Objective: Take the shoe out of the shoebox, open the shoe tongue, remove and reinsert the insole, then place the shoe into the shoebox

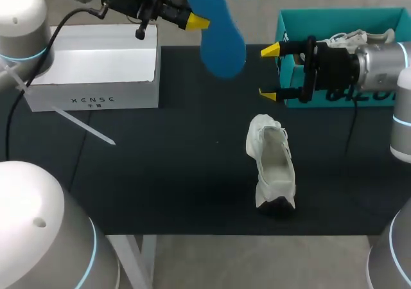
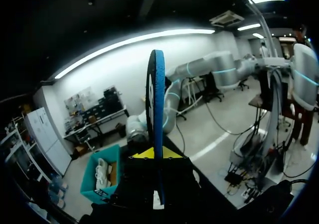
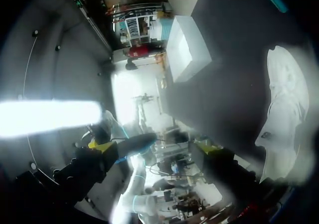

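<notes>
My left gripper [image 1: 194, 20] is shut on the side edge of a blue insole [image 1: 219, 37], held in the air above the black mat's far side. The left wrist view has the insole [image 2: 156, 99] edge-on, rising from between the fingers. A white shoe [image 1: 273, 167] lies on the mat with its opening up; it also appears beside my right gripper [image 3: 157, 147] as the shoe [image 3: 284, 114]. In the head view my right gripper [image 1: 270, 72] is open, empty, just right of the insole and in front of the teal shoebox [image 1: 340, 11].
A white box [image 1: 96, 64] stands at the mat's back left. The teal shoebox [image 2: 94, 179] holds a second white shoe [image 1: 350, 38]. A thin white strip [image 1: 83, 127] sticks out from my left arm over the black mat [image 1: 160, 173].
</notes>
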`<state>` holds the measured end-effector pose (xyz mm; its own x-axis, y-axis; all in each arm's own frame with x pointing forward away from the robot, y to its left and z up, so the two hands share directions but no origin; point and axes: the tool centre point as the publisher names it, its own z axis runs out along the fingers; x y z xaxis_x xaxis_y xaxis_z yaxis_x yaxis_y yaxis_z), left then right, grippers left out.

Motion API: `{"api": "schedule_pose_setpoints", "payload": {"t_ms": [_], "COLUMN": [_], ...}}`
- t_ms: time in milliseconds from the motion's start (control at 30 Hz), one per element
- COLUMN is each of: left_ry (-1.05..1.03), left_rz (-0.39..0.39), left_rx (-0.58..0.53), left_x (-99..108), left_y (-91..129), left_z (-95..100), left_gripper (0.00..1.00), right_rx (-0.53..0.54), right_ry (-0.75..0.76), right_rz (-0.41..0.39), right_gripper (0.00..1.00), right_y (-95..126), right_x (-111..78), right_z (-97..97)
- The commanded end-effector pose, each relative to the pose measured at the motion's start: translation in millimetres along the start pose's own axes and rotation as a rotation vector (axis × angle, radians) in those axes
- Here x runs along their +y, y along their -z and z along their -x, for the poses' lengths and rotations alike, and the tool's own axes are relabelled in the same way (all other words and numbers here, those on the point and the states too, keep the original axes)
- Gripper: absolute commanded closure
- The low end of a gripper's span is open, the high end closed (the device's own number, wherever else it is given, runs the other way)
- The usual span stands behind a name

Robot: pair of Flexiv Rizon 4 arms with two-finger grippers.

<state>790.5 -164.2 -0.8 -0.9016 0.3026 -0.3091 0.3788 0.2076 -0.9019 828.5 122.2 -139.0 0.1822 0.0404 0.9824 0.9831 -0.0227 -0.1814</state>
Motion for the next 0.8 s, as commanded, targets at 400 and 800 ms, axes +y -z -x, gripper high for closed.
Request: {"api": "schedule_pose_setpoints", "payload": {"t_ms": [400,800], "left_ry": [-0.417,-0.509], "left_rz": [0.132,0.24], "left_rx": [-0.116,-0.166], "left_x": [9,39], "left_y": [-20,-49], "left_z": [-57.2,-84.1], "left_gripper": [1.0,1.0], "right_rx": [0.001,0.001], "right_ry": [0.0,0.0], "right_rz": [0.003,0.003], "right_gripper": [0.0,0.0], "right_y": [-1,-1], "right_x": [-0.4,-0.4], "right_z": [0.7,0.7]}}
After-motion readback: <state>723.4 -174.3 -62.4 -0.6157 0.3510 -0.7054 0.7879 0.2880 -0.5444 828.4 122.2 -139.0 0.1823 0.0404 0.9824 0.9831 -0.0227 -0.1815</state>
